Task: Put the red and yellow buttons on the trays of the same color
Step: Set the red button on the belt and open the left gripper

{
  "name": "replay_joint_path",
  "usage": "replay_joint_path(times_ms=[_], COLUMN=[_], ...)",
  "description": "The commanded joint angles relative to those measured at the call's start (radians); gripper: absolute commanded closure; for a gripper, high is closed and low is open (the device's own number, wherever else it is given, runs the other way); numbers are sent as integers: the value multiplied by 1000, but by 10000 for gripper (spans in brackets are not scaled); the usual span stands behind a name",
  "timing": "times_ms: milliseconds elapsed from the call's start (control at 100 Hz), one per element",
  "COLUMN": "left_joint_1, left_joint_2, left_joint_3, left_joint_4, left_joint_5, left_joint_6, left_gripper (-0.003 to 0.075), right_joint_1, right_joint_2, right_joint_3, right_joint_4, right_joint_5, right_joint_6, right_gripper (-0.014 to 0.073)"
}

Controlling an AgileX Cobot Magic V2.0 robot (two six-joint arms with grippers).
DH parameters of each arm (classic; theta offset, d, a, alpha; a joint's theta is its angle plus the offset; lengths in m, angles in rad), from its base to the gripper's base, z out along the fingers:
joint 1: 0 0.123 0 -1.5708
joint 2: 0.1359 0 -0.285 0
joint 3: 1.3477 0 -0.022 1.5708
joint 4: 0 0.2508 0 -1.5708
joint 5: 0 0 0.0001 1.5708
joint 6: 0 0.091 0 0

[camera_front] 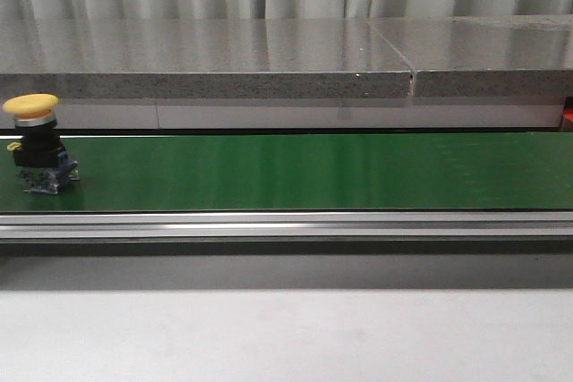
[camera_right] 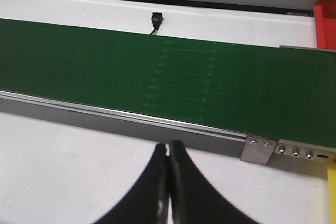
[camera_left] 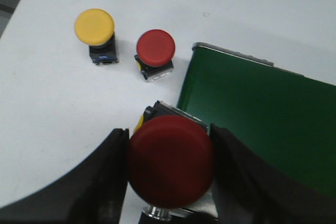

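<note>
A yellow button point(camera_front: 34, 143) is sitting upright at the far left end of the green belt point(camera_front: 313, 172) in the front view, its mushroom cap above a black body and a bluish clear base. The left edge of that view is cutting off nothing of it, but neither arm is showing there.

In the left wrist view, the left gripper point(camera_left: 170, 174) is pinching a red button point(camera_left: 170, 161) by its cap, one dark finger point(camera_left: 97, 182) pressing each side; the button's lower body is showing just past the cap. Beyond it, a second yellow button point(camera_left: 95, 32) and a smaller-looking red button point(camera_left: 155, 53) are standing side by side on the white table point(camera_left: 47, 108), just apart, near the belt's end point(camera_left: 252, 114).

The right gripper point(camera_right: 168, 182) is hanging over the white table beside the belt's metal rail point(camera_right: 131, 116), its fingers pressed together with nothing between them. A red edge point(camera_right: 325, 17) is peeking in at the corner past the belt, and a yellow strip point(camera_right: 331, 192) at the near corner; both are cut off too much to say whether they are trays. A small black connector point(camera_right: 156, 20) is lying beyond the belt.
</note>
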Motion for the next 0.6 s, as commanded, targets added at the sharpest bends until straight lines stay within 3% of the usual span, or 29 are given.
replay_joint_path(times_ms=[0,250,590], left_joint_1=[-37,-105,-104], left_joint_2=[-35,-21,70], left_joint_3=[-21,-19,-20], left_joint_4=[-15,-15,-17], left_joint_5=[-37,-30,-9], left_joint_6=[1,1,1], left_gripper=[546,546,545], right_joint_1=[1,1,1], right_joint_2=[8,8,8], right_joint_3=[-26,-26,-26], right_joint_4=[1,1,1], right_joint_5=[-65,-65,-65], right_joint_6=[-10,-10,-10], right_gripper=[659,659,659])
